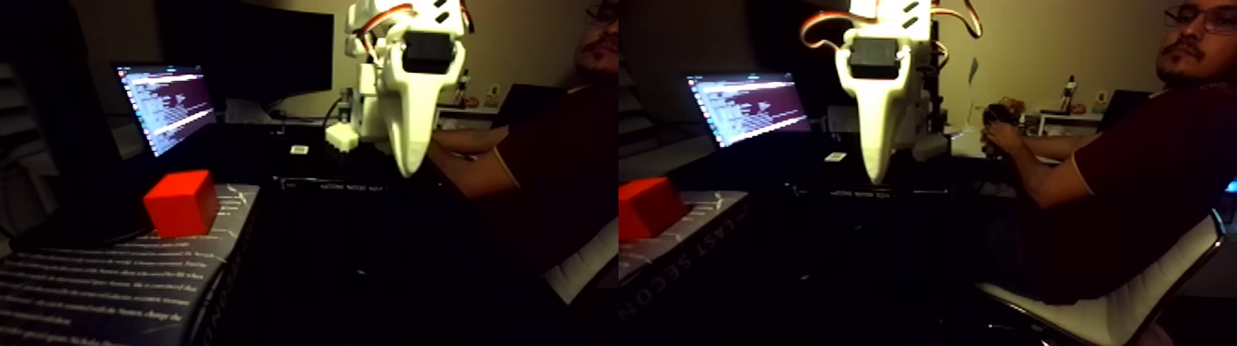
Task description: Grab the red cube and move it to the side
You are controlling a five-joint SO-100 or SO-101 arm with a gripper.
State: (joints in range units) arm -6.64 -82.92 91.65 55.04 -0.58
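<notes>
The picture holds two nearly equal views side by side. The red cube (181, 203) rests on a dark book with white print (101, 290) at the lower left; it shows again, cut by the edge, in the right half. My white gripper (410, 170) hangs point-down in the air, above and well to the right of the cube, apart from it. Its fingers taper together into one tip with nothing between them.
A lit laptop (168, 106) stands behind the cube, with a dark monitor (267, 51) further back. A person (1132, 156) sits on a white chair (1118, 308) at the right, hands on a device on the far desk. The room is dark.
</notes>
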